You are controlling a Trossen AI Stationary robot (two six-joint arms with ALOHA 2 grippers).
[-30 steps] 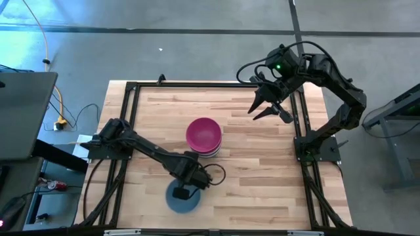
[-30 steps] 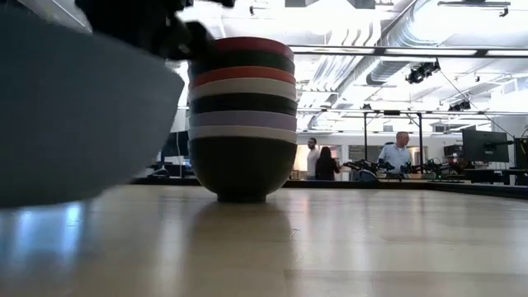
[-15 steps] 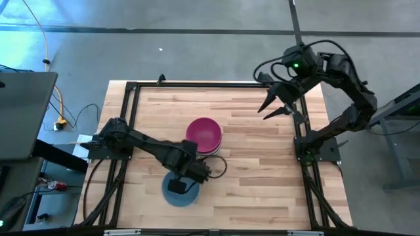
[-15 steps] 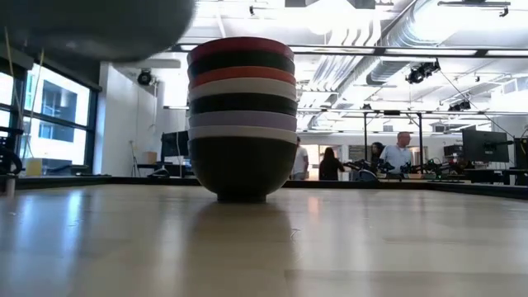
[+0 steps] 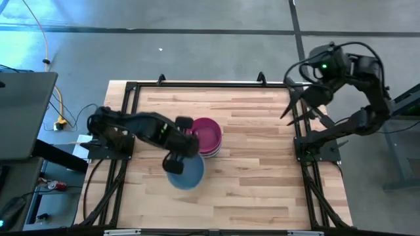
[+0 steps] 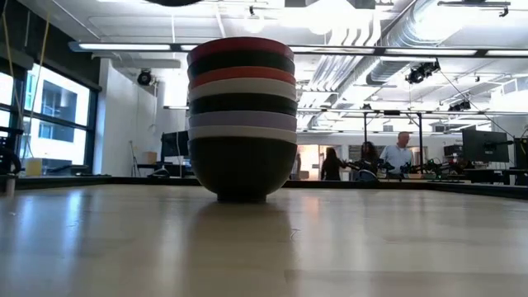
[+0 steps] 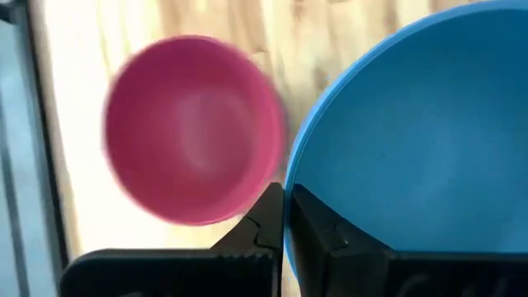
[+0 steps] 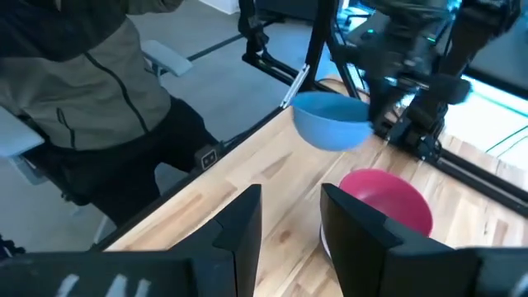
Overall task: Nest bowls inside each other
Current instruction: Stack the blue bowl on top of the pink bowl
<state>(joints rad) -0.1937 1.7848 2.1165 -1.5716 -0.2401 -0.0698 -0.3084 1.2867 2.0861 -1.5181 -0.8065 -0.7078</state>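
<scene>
High view showed the left hand [image 5: 174,161] clenched on the rim of the light blue bowl [image 5: 186,172], held off the counter [image 5: 256,151] beside the stack [image 5: 205,136]. Right hand [image 5: 300,110] waited released. An off-centre drop might topple the stack.

Two dark arms, matte black all over. The left claw [image 7: 285,227] shows flat, angular black fingers at the frame's bottom centre. At upper right of the high view, the right claw [image 5: 303,109] has long tapered black prongs, looping black cables, and a small green light glowing.
</scene>
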